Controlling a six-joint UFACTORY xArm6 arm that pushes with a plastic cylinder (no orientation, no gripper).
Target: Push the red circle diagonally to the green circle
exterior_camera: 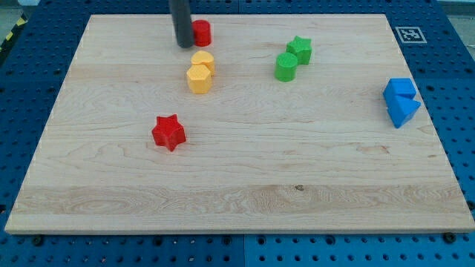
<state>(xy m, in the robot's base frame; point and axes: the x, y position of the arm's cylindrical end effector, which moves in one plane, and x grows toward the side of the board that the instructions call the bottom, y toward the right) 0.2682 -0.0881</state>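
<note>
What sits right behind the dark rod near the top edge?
The red circle sits just to the view's right of my tip, apparently touching. The rod covers the circle's left edge, so contact there cannot be confirmed.

Rod (180, 21): upper part cut off by the top edge of the frame; only the lower length shows.

Red circle (202, 32), upper left of frame: its left portion hidden behind the rod. Contact between my tip (183, 45) and the block cannot be confirmed.

Bench (245, 185): lower left corner runs close to the frame bottom. Marker tag (409, 34) at upper right too small to read.
</note>
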